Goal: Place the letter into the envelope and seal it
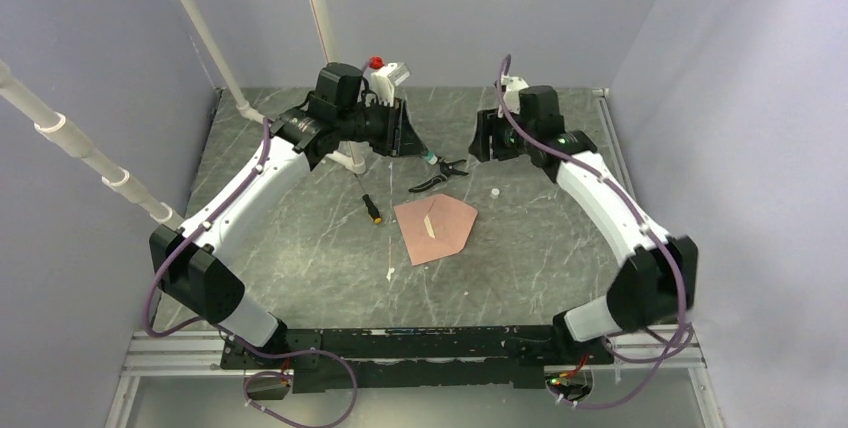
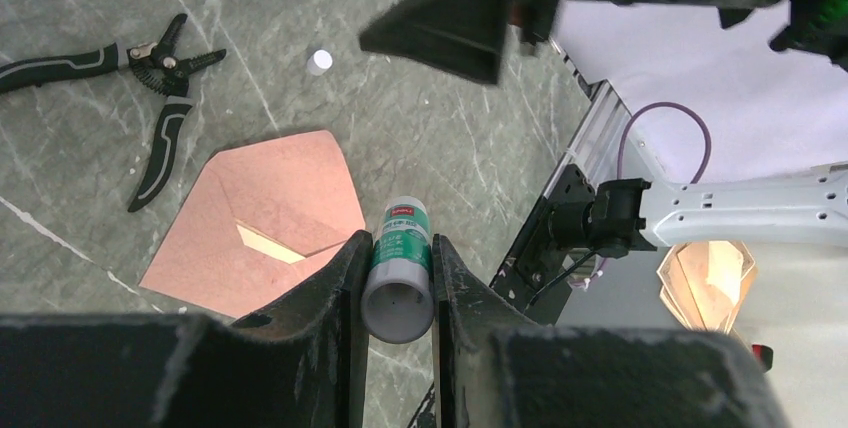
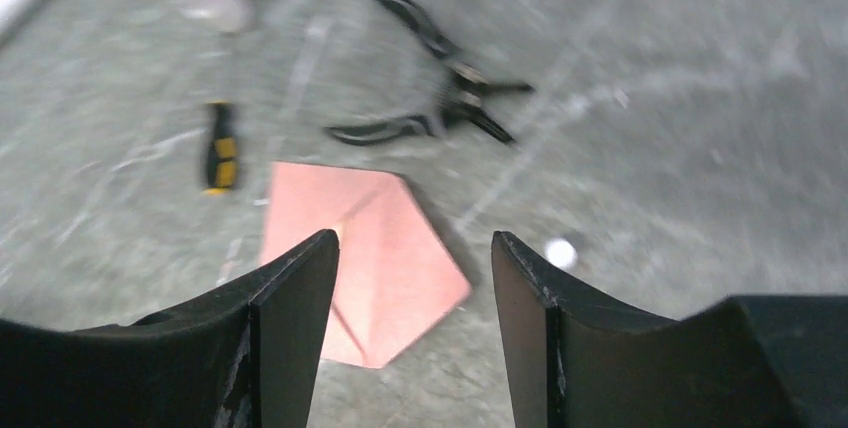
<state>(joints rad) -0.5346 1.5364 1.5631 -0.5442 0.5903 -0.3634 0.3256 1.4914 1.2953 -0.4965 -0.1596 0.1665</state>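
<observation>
Table (image 1: 300, 248) looks smooth. Envelope (image 1: 436, 227) lies flat mid-table, flap open, nothing pinning it. Letter (image 2: 265, 243) likely inside, only tan sliver peeks out. Left claw (image 2: 399, 253) pinches glue stick (image 2: 398, 298). Right claw (image 3: 415, 248) wide, empty. Risk: glue push slides envelope, flap sticks crooked. Tube label green, tiny red word, too small to read.

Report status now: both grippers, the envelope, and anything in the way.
Left gripper shut on glue stick. Right gripper open, empty. Envelope flat on table, flap looks unsealed. Wire strippers and white cap nearby, not touching it.
</observation>
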